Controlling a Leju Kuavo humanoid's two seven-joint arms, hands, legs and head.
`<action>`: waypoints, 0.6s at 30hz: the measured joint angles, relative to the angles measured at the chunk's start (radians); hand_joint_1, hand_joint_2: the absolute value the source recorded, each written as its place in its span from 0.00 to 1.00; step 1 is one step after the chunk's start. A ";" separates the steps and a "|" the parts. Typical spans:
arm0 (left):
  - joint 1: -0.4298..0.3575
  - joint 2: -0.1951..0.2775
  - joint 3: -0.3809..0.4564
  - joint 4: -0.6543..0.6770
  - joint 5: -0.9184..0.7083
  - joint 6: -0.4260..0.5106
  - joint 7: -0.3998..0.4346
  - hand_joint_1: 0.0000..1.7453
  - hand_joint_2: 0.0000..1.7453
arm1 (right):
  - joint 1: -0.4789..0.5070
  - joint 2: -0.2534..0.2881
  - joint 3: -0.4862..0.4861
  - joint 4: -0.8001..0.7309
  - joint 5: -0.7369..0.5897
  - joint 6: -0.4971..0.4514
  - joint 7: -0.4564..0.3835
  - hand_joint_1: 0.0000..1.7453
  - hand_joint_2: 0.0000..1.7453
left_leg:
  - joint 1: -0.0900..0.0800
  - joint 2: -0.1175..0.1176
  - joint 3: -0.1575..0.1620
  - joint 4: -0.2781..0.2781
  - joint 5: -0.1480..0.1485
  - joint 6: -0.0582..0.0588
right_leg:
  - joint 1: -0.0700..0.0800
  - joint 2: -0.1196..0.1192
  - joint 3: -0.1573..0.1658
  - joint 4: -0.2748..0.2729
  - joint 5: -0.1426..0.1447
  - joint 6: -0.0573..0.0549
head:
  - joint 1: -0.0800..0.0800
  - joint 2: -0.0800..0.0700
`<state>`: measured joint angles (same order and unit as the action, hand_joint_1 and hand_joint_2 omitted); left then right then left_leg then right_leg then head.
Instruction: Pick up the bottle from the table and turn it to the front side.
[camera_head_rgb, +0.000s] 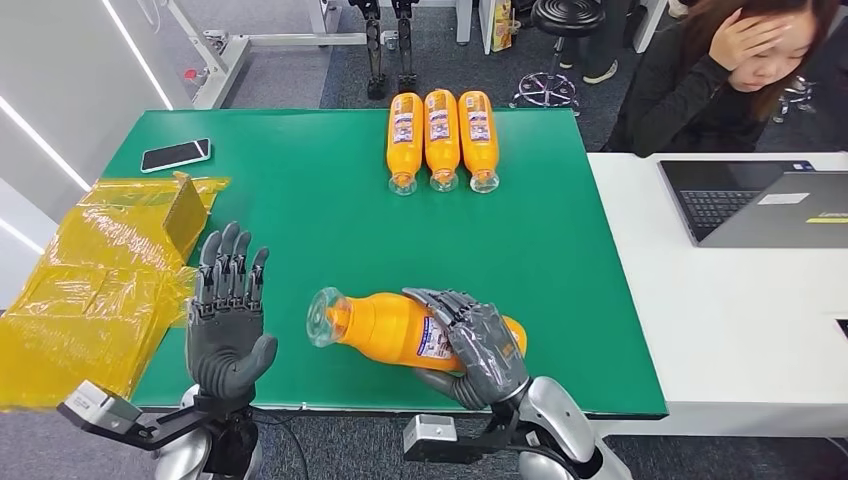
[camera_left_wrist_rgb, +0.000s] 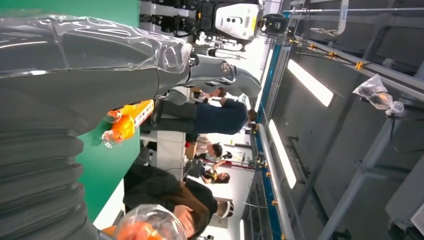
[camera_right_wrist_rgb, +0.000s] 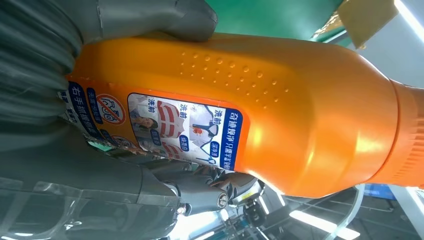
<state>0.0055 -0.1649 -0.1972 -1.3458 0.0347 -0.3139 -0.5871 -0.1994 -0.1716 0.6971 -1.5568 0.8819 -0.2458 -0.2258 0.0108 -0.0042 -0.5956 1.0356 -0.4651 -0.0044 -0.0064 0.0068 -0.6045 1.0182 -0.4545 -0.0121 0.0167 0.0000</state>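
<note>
Right hand (camera_head_rgb: 478, 345) wraps the lying bottle (camera_head_rgb: 385, 325) (label up); left hand (camera_head_rgb: 228, 315) upright, fingers spread, holding nothing.

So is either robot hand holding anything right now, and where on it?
The right hand grips the orange plastic bottle around its labelled lower body; the left hand holds nothing.

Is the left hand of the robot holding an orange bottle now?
No, the left hand is raised with its fingers spread and holds nothing; the right hand grips the bottle.
</note>
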 joint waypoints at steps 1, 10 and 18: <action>-0.002 0.000 0.000 0.008 0.002 -0.001 0.000 0.00 1.00 | 0.004 0.001 0.002 0.000 -0.002 -0.003 -0.003 1.00 1.00 | 0.000 0.000 0.000 0.000 0.000 0.000 | 0.000 0.000 0.000 0.000 0.000 0.000 | 0.000 0.000; -0.032 -0.007 -0.009 0.084 0.067 -0.076 0.009 0.00 1.00 | 0.012 0.043 0.033 0.000 -0.035 -0.019 -0.043 1.00 1.00 | 0.000 0.000 0.000 0.000 0.000 0.000 | 0.000 0.000 0.000 0.000 0.000 0.000 | 0.000 0.000; -0.077 -0.024 -0.033 0.161 0.093 -0.097 0.009 0.00 1.00 | 0.002 0.131 0.074 0.002 -0.052 -0.013 -0.050 1.00 1.00 | 0.000 0.001 0.000 0.000 0.000 0.000 | 0.000 0.001 0.000 0.000 0.000 0.000 | 0.000 0.000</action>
<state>-0.0718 -0.1891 -0.2304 -1.1843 0.1281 -0.4107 -0.5777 -0.1978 -0.0405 0.7712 -1.5548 0.8302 -0.2592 -0.2762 0.0111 -0.0035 -0.5954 1.0356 -0.4650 -0.0046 -0.0064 0.0080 -0.6050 1.0187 -0.4544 -0.0123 0.0165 0.0000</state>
